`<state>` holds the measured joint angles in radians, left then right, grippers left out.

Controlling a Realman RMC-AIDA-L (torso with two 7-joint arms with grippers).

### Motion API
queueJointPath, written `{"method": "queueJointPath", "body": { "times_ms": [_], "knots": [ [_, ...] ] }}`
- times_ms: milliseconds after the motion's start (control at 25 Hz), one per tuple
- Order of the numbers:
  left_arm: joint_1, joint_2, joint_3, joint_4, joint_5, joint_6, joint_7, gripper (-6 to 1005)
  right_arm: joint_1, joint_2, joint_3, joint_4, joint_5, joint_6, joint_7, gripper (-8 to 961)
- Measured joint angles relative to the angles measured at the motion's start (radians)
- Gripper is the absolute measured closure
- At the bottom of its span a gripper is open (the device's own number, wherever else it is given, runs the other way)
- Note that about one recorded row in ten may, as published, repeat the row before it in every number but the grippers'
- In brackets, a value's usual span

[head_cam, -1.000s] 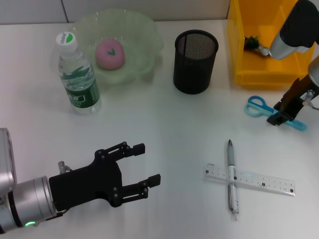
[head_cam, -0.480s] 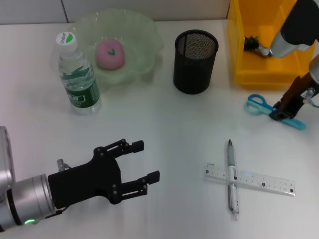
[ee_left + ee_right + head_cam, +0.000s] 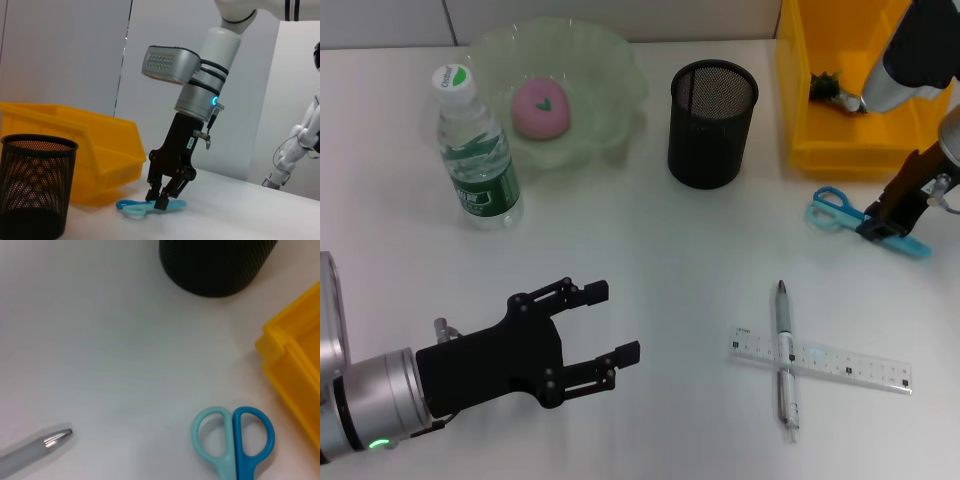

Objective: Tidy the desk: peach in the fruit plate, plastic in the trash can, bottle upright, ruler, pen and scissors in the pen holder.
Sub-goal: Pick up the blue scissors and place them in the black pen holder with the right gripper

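Two-tone scissors (image 3: 865, 222), light blue and darker blue, lie flat on the white desk (image 3: 680, 260), just in front of the yellow bin (image 3: 840, 90), handles pointing toward the black mesh pen holder (image 3: 712, 123). The right end effector (image 3: 882, 227) stands over their blade end, fingers pointing down at the desk; in the left wrist view its fingers (image 3: 161, 199) are close together around the scissors' shank and look to be pinching it, with the scissors resting on the desk. The pen holder stands upright, to the left of the bin and apart from the scissors.

Nearer the robot than the scissors, the pen (image 3: 785, 360) lies across the clear ruler (image 3: 820, 360), the two forming a cross on the desk. Inside the bin a small dark crumpled piece (image 3: 825, 88) rests by the wall.

Well to the left of the pen holder sits the pale green fruit plate (image 3: 605, 70) with the pink peach (image 3: 541, 108) in it. Just beside that plate the water bottle (image 3: 475, 150) stands upright with its cap on.

Far from the scissors, at the near left of the desk, the left end effector (image 3: 605, 325) hangs with its black fingers spread apart and nothing between them.
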<state>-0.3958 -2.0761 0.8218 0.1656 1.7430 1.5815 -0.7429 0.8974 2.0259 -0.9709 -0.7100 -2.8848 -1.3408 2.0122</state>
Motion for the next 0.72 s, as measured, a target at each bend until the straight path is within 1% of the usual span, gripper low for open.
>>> {"method": "queueJointPath", "body": {
  "times_ms": [200,360,440,480,600,640,720],
  "knots": [
    [0.0,0.001,0.0,0.001,0.0,0.0,0.0,215,-0.02,0.012,0.003,-0.051,0.045,-0.049,-0.042,737],
    [0.0,0.002,-0.001,0.002,-0.001,0.0,-0.001,215,-0.054,0.02,0.002,-0.12,0.098,-0.103,-0.078,736],
    [0.0,0.003,-0.001,0.003,-0.001,0.0,-0.002,215,-0.086,0.03,0.007,-0.166,0.133,-0.124,-0.117,735],
    [0.0,0.003,-0.001,0.004,-0.001,0.0,-0.002,215,-0.086,0.03,0.007,-0.166,0.133,-0.124,-0.117,735],
    [0.0,0.004,-0.001,0.005,0.0,0.0,-0.003,215,-0.124,0.034,0.008,-0.205,0.195,-0.145,-0.153,734],
    [0.0,0.003,-0.001,0.006,0.0,0.0,-0.003,215,-0.146,0.034,0.008,-0.224,0.235,-0.154,-0.173,733],
    [0.0,0.003,-0.001,0.006,0.0,0.0,-0.003,215,-0.159,0.034,0.007,-0.232,0.258,-0.159,-0.186,732]
  ]
}}
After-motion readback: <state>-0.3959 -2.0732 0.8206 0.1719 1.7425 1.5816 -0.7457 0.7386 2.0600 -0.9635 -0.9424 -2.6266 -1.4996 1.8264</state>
